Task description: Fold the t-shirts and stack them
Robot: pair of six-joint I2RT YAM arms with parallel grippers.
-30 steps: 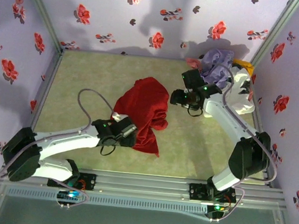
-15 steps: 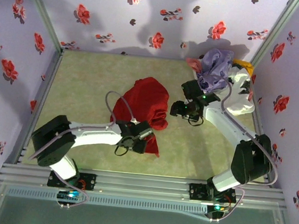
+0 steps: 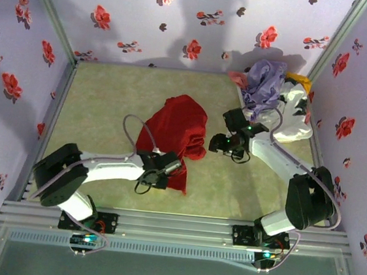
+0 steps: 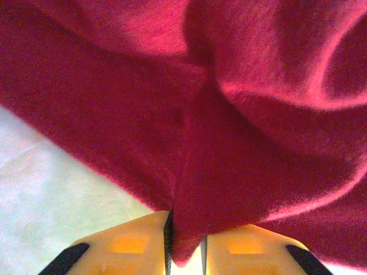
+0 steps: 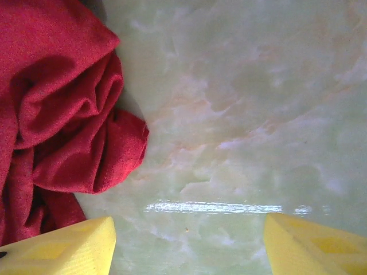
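A crumpled deep red t-shirt (image 3: 178,127) lies on the pale green table at mid-centre. My left gripper (image 3: 175,169) is at its near edge, and in the left wrist view the orange jaws of that gripper (image 4: 184,229) stand nearly together, pinching a fold of the red t-shirt (image 4: 229,114). My right gripper (image 3: 217,143) hovers just right of the shirt. Seen from the right wrist, this gripper (image 5: 189,246) is open over bare table, with the red t-shirt (image 5: 57,114) to its left and apart from it. A lavender t-shirt (image 3: 265,80) is heaped at the back right.
A white basket (image 3: 297,120) sits in the back right corner under the lavender cloth, with bits of yellow-orange fabric (image 3: 300,79) and pink fabric (image 3: 237,79) beside it. Floral walls close in the table on three sides. An aluminium rail runs along the near edge.
My left gripper has moved to the red shirt's near edge and closed on a fold of it. The right gripper drifted slightly nearer and stayed open.
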